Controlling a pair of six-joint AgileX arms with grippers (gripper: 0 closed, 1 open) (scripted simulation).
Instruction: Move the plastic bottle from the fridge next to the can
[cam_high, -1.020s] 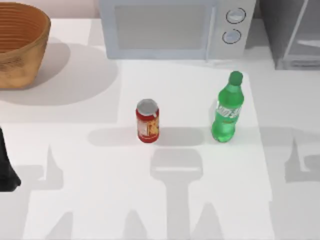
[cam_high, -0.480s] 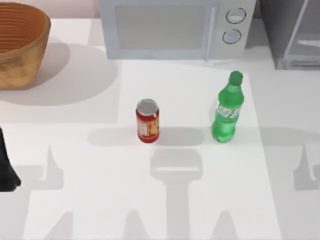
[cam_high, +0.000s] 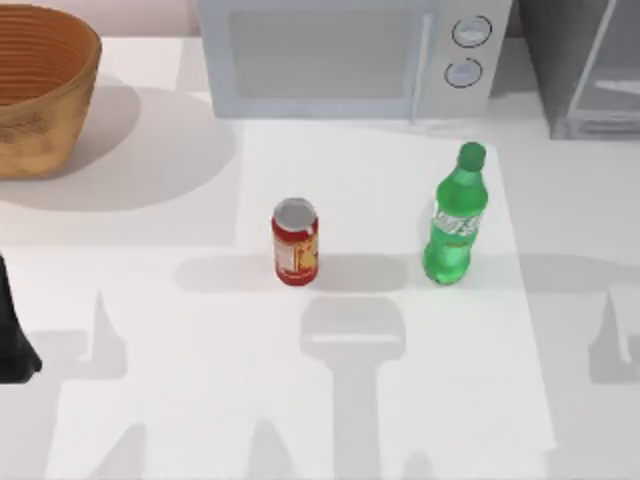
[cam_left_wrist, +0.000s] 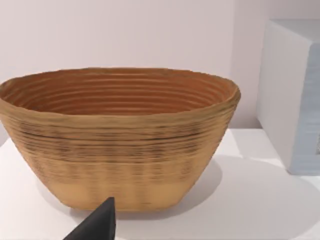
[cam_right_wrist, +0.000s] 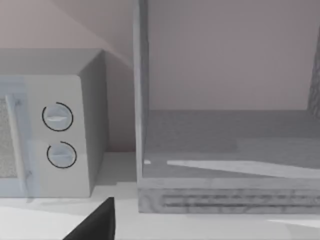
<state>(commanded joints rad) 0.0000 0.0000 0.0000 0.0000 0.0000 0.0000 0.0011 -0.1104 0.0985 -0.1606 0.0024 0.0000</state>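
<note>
The plastic bottle (cam_high: 455, 222) stands upright on the white worktop (cam_high: 380, 400), well to the right of the can (cam_high: 295, 242). The fridge (cam_high: 585, 65) sits at the back right, beside the microwave (cam_high: 350, 55). The left arm (cam_high: 12, 335) waits at the left edge. I cannot tell how either claw is set.

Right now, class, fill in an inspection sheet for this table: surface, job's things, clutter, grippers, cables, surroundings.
Surface: white table, shadows across it.
Job's things: bottle upright on the table, right of the can, apart from it; fridge at back right, its shelf bare in the right wrist view.
Clutter: basket back left; microwave at back.
Grippers: left arm parked at the left edge.
Cables: nothing seen.
Surroundings: pale wall.
</note>
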